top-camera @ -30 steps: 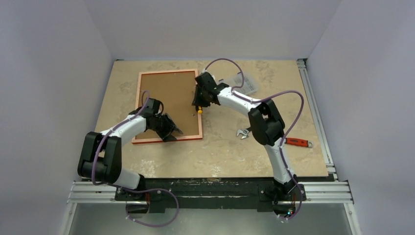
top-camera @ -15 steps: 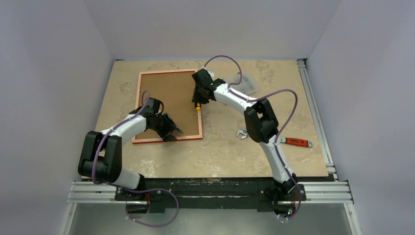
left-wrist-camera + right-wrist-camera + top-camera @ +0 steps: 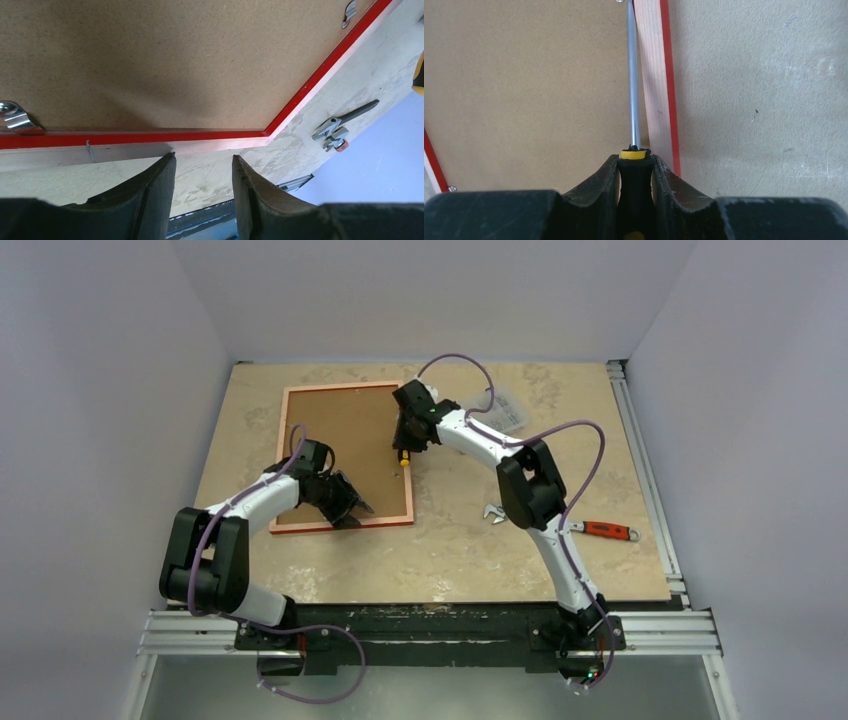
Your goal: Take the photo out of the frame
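Two grippers: both are down at the frame (image 3: 281, 455), which lies face down on the table (image 3: 450, 560). The left gripper (image 3: 350, 508) is at its near rail and the right gripper (image 3: 408, 435) at its right rail.
Left gripper, state: released. The jaws are parted with bare table showing between them, gripping nothing.
Frame from left gripper: the near rail's pale outer edge runs just ahead of the fingertips (image 3: 162, 175). The left tip appears to touch it and the right tip sits just short. The near right corner is ahead and to the right.
Right gripper, state: clenched on the black-and-yellow handle of a screwdriver (image 3: 633, 100).
Frame from right gripper: the right rail runs straight ahead, just right of the steel shaft. It is pale wood with a red strip on its outer side.
Photo (image 3: 345, 445): seated in the frame, brown board back up. It spreads ahead and left of the right gripper, and beyond the rail ahead of the left gripper.
Screwdriver shaft: lies along the board's edge, beside the rail's inner side. The tip reaches a small metal fitting at the top of the right wrist view; contact cannot be told.
Metal tab (image 3: 12, 117): bent and shiny, at the near rail, left of the left gripper.
Wrench (image 3: 497, 512): on the table, right of both grippers, apart from the frame.
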`<action>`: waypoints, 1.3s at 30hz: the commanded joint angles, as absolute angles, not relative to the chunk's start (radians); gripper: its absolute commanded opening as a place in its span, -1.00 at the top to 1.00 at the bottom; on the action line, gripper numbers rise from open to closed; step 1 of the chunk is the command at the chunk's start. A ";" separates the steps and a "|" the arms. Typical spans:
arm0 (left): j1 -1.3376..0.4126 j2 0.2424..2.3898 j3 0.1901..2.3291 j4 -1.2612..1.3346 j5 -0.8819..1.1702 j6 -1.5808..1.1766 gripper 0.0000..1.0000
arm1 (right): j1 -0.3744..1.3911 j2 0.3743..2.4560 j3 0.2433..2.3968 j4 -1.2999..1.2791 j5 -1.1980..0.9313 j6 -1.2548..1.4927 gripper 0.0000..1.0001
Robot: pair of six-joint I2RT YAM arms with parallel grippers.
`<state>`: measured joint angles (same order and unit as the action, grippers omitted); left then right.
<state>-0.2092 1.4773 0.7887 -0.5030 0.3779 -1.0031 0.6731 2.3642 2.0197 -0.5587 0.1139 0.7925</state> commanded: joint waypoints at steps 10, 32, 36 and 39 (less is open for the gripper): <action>-0.196 1.498 0.812 -0.540 0.337 -0.990 0.13 | 0.625 2.398 2.071 -0.556 0.025 0.711 1.00; -0.189 1.361 0.846 -0.501 0.382 -0.863 -0.04 | 0.618 2.152 2.022 -0.481 0.095 0.291 1.00; -0.189 1.284 0.847 -0.437 0.509 -0.830 -0.13 | 0.624 1.878 1.830 -0.463 0.117 0.363 1.00; -0.193 1.221 0.825 -0.382 0.589 -0.819 -0.33 | 0.623 1.688 1.580 -0.435 0.128 0.422 1.00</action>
